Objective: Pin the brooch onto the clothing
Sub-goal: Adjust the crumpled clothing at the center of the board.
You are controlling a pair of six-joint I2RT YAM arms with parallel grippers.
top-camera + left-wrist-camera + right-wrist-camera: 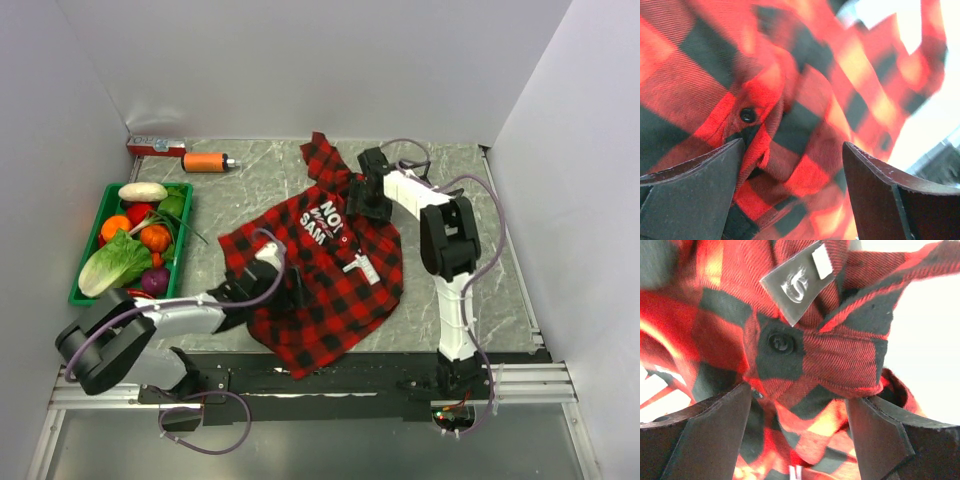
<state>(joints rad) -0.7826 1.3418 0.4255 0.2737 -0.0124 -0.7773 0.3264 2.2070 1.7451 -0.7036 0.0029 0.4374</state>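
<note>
A red-and-black buffalo-plaid shirt [330, 275] with white block lettering [318, 228] lies rumpled in the middle of the grey marbled tabletop [480, 300]. Its collar end points toward the back wall and its hem toward the arms' bases.

The left gripper [290, 285] is down on the shirt's lower left part. In its wrist view its two dark fingers [695, 195] stand wide apart, with a raised fold of plaid cloth and a small black button [747, 115] between them. The cloth lies against the left-hand finger, though it looks loose rather than pinched; the blur makes this hard to settle.

The right gripper [368, 200] sits at the shirt's upper right, by the collar. Its jaws are also spread wide, closed on nothing. Between and beyond its fingers [705, 435] are another black button [780, 342] on the placket and a grey tag [792, 287] bearing a pale emblem and a white sticker.

At the left of the table stands a green plastic crate [183, 225] of vegetables. Behind it lies an orange tube [205, 161].
</note>
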